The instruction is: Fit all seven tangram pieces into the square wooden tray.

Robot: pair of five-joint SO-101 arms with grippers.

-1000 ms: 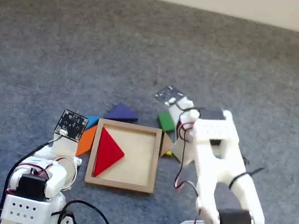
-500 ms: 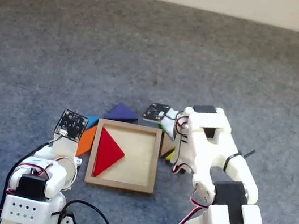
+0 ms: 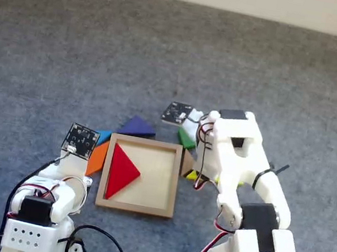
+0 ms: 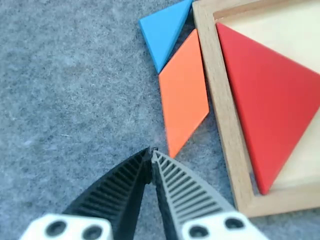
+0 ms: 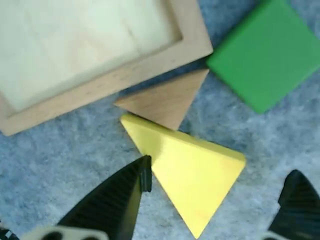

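While only the red triangle lies in the square wooden tray, the step in hand looks like picking up the yellow triangle. The right end effector hangs over it with its fingers spread wide, one on each side of the piece, gripping nothing. As I judge it, the next move calls for lowering, closing on two edges, then lifting the piece over the tray's rim. A bare-wood triangle touches the yellow one just ahead of the fingertips, between them and the tray, so it may get nudged. A green square sits farther ahead. The yellow piece is flat, thick and glossy, lying on the grey tabletop. The left end effector is closed and empty, its tip just short of the orange parallelogram beside the tray's outer wall.
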